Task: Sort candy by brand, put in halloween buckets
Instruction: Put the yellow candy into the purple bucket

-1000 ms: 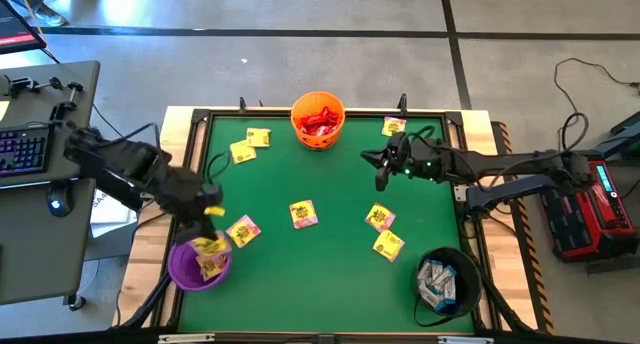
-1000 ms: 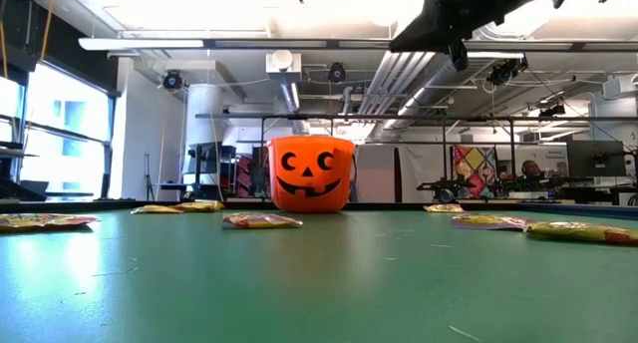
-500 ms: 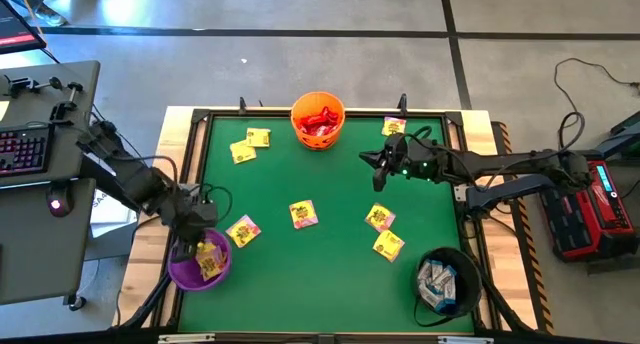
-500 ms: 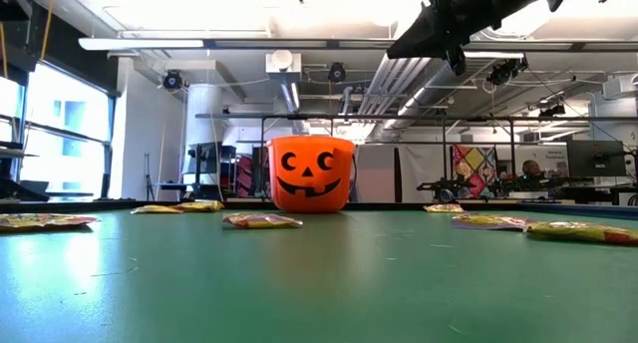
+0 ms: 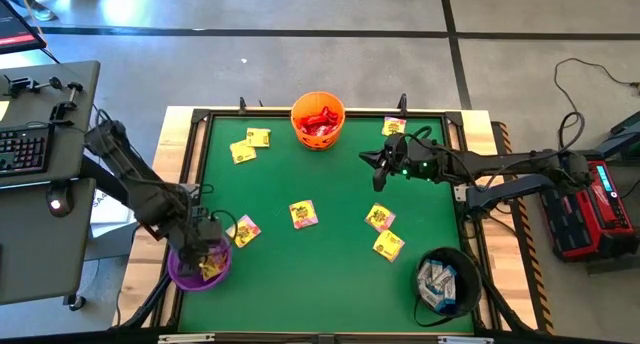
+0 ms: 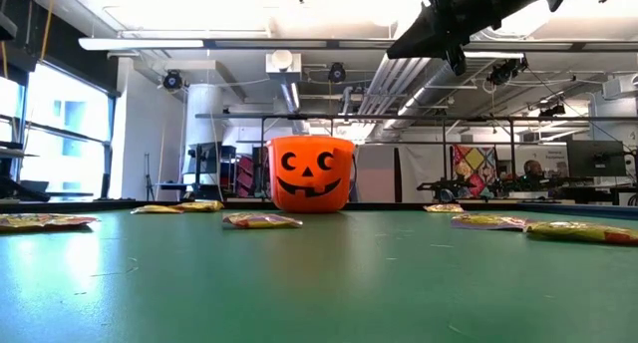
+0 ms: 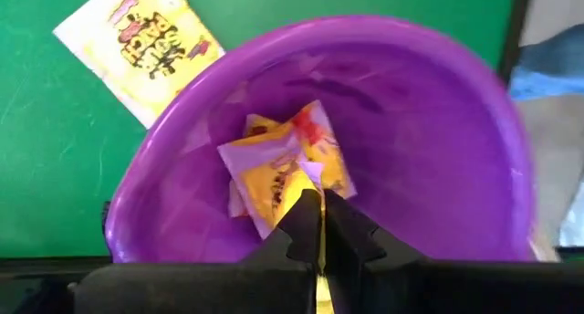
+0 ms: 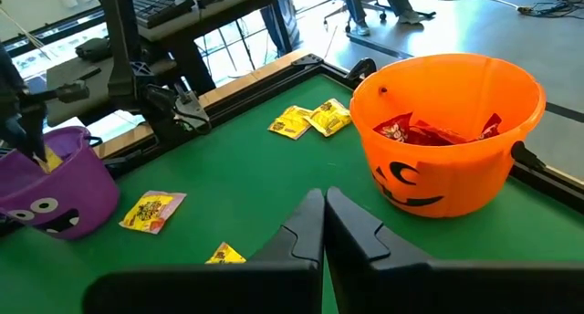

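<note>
My left gripper (image 5: 203, 250) points down into the purple bucket (image 5: 185, 272) at the near left corner, shut on a yellow candy packet (image 7: 278, 172). My right gripper (image 5: 380, 166) hangs shut and empty above the far right part of the table, also seen high in the low view (image 6: 455, 50). The orange pumpkin-face bucket (image 5: 318, 119) stands at the far edge with red packets inside. The black bucket (image 5: 446, 280) at the near right holds white-blue packets. Several yellow packets lie flat on the green table, among them one (image 5: 303, 214) at the middle and one (image 5: 243, 230) beside the purple bucket. My left gripper pinches the yellow packet between its two fingers at one edge (image 7: 297, 184); a yellow strip shows in the slit between them. The fingers come from above, pointing down. The packet hangs below them inside the purple bucket; whether it touches the bottom, I cannot tell.
Yellow packets lie at the far left (image 5: 250, 144), at the far right corner (image 5: 394, 126) and right of the middle (image 5: 383, 232). A raised dark frame (image 5: 196, 164) runs round the table. A desk with a keyboard (image 5: 25, 149) stands left of the table.
My left gripper has gone down and toward the table's near left corner, carrying the yellow packet from beside the purple bucket's far rim to inside it, and has tipped steeper downward. It stays shut.
</note>
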Motion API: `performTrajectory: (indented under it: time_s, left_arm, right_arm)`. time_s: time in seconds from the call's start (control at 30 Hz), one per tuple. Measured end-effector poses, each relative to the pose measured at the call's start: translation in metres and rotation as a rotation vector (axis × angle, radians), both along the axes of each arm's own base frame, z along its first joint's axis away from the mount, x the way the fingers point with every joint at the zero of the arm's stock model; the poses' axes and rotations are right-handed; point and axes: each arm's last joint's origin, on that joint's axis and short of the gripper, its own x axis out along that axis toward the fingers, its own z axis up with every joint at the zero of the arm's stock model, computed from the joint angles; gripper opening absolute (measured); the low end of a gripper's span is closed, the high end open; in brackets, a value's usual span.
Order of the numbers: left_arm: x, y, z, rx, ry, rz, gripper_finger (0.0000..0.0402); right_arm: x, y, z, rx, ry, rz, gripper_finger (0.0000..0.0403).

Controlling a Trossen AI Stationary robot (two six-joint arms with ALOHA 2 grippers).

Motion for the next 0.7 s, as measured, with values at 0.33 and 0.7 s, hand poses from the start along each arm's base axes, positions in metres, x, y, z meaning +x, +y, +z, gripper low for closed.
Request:
performTrajectory:
  time_s: [0.33, 0.7]
  left_arm:
    - [0.010, -0.010, -0.017, 0.096, 0.044, -0.021, 0.0000]
    - [0.018, -0.022, -0.031, 0.106, 0.164, -0.051, 0.0013]
  right_arm:
    - [0.000, 0.000, 0.000, 0.000, 0.000, 0.000, 0.0000]
    - [0.000, 0.000, 0.000, -0.005, 0.002, 0.002, 0.0000]
